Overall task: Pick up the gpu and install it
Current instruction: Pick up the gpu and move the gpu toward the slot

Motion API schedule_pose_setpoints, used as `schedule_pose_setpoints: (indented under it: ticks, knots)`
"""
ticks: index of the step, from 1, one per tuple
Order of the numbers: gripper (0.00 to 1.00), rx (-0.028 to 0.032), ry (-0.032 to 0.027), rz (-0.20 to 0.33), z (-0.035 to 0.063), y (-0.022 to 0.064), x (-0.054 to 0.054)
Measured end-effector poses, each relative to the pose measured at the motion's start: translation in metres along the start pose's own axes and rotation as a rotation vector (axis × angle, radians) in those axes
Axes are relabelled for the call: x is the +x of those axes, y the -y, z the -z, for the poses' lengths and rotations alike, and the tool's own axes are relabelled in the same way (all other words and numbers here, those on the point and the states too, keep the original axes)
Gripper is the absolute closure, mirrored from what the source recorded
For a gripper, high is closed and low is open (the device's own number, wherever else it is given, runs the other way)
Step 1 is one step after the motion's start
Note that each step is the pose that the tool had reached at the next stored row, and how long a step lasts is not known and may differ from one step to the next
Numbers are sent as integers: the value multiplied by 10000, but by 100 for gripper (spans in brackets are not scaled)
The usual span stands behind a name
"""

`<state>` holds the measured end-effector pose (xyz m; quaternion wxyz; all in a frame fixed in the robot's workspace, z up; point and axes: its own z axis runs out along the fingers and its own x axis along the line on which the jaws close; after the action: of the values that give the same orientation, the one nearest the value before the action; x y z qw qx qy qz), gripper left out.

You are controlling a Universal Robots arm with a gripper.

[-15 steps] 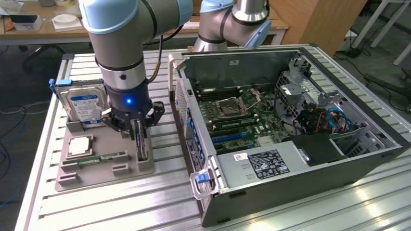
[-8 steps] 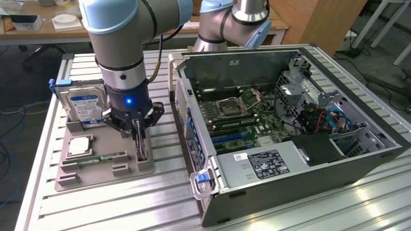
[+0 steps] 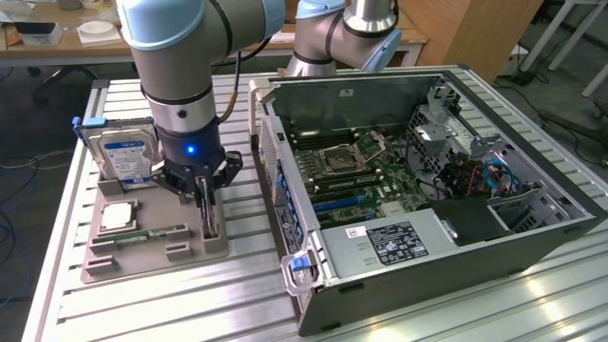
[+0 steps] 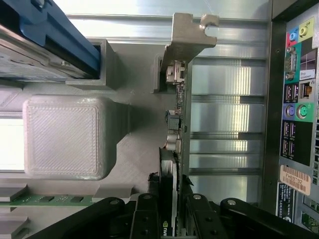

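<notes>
Open case (image 3: 409, 274) sits at the exterior view's right. On the holder (image 3: 114, 265) just beside it, the gpu (image 4: 175, 124) stands on edge in its slot, not yet lifted. Pick-up step, grasp stage, I judge: my gripper (image 3: 206, 203) sits low over the card, narrowed to about its thickness, a finger (image 4: 147, 209) against each face, seemingly pinching it. Freeing it calls for a straight pull out of the slot with no twist, I reckon.
</notes>
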<state>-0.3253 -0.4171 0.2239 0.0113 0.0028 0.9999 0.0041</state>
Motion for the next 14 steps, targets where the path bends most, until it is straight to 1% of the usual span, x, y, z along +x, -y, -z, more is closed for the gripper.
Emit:
schedule_pose_setpoints:
  ticks: [2, 4, 9, 14]
  knots:
    - [74, -1, 2, 0, 0, 0, 0]
    - [74, -5, 5, 0, 29, -1, -1]
    - [74, -2, 0, 0, 208, -2, -4]
    - [74, -1, 0, 0, 349, -3, -8]
